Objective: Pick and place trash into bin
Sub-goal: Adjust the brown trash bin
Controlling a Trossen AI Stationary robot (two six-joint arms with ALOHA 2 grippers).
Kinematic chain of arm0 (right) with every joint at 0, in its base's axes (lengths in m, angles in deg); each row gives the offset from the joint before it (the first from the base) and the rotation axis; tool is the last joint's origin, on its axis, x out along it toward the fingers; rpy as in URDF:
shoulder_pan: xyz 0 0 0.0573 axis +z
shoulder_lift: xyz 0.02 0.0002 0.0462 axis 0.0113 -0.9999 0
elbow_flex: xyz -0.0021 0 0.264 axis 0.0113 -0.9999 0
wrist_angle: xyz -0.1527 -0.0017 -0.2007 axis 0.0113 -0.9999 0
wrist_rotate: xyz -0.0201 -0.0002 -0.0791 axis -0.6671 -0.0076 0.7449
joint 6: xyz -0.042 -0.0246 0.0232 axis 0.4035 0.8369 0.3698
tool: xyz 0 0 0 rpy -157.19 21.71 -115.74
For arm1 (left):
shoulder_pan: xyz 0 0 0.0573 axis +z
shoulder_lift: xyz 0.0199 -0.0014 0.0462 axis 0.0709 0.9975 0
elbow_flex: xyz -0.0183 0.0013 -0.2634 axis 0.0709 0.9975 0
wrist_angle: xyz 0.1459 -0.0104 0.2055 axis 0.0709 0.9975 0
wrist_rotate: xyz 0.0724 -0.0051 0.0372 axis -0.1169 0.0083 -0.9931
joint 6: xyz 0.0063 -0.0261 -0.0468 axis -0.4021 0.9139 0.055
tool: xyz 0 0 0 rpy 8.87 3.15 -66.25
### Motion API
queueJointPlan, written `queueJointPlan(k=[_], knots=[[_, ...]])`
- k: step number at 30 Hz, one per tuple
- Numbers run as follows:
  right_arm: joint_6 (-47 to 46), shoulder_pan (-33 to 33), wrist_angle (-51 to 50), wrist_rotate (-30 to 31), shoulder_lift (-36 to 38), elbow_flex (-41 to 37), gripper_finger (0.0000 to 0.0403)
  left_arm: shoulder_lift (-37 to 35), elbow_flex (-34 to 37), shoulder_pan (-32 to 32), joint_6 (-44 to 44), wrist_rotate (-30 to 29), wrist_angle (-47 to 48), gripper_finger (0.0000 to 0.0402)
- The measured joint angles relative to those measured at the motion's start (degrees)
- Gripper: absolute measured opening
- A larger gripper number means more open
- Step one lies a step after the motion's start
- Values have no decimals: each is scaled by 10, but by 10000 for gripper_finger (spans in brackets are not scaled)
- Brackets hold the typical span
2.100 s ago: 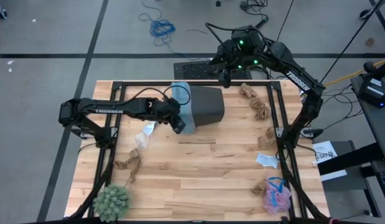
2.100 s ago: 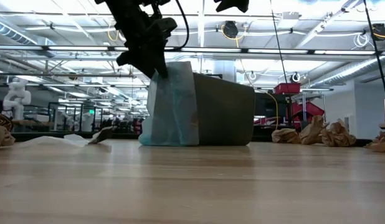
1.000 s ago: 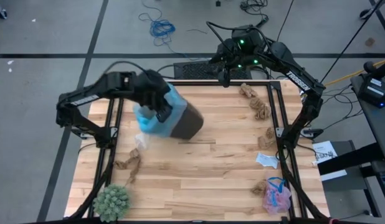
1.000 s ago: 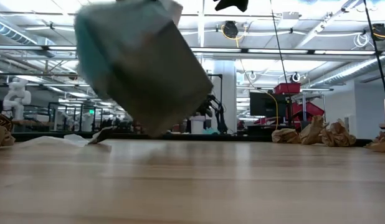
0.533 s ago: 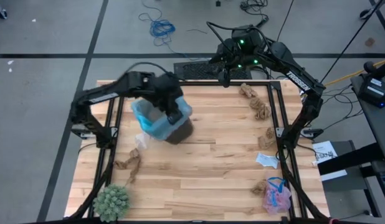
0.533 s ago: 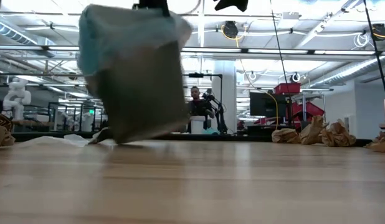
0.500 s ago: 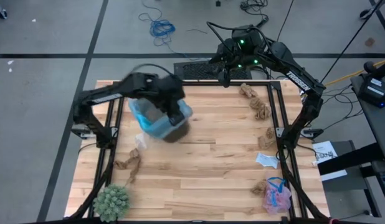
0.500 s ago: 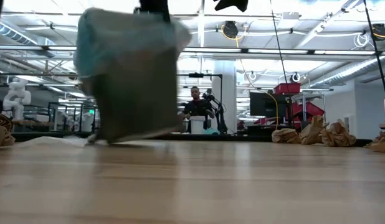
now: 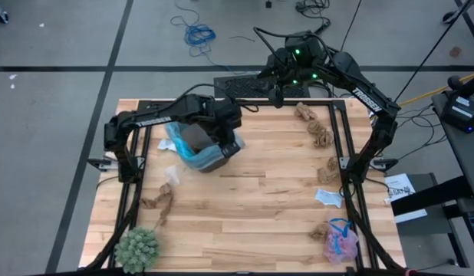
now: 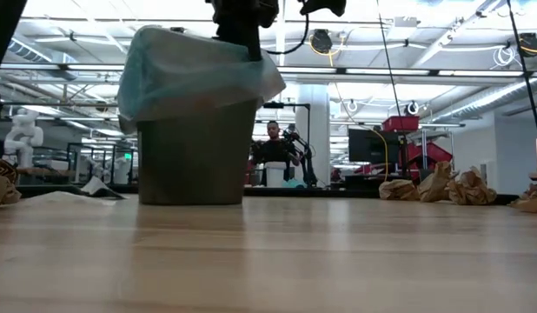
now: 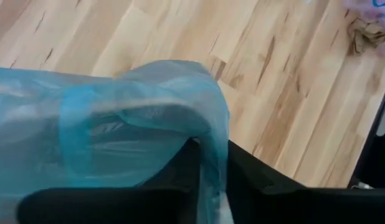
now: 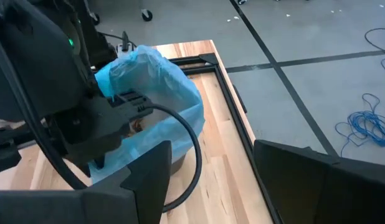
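Note:
The bin [image 9: 197, 149] is a dark wastebasket lined with a light-blue bag. It stands upright on its base in the table's far-left part, also in the low view [image 10: 195, 152]. My left gripper [image 9: 226, 139] is at its right rim, shut on it. My right gripper [image 12: 211, 180] is open and hovers over the far edge, touching nothing. Brown paper wads [image 9: 321, 136] lie along the right side, with a white scrap [image 9: 327, 197] and a pink mesh puff [image 9: 340, 244]. More scraps [image 9: 160, 201] lie on the left. My left gripper pinches the bin's bag-covered rim [image 11: 211, 140] on its right side, one finger inside the bin and one outside. The fingers come from above, pointing down [image 10: 242, 39]. The bin stands upright with its base on the table.
A round green spiky plant [image 9: 137, 249] sits at the near-left corner. A white paper bit [image 9: 174, 172] lies just near of the bin. The table's middle and near-centre are bare wood. A black frame rail [image 9: 346, 165] runs along each side. A person [image 10: 271, 148] shows in the room behind.
My left gripper has carried the bin, raised and tilted a second ago, toward the table's right and down. The bin has turned upright and now stands on its base. The gripper has kept its hold on the rim.

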Motion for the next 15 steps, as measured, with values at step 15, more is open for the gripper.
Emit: queueJointPlan(k=[15], knots=[[17, -5, -15, 0, 1, 0, 222, -1, -11, 3, 27, 60, -37, 177]])
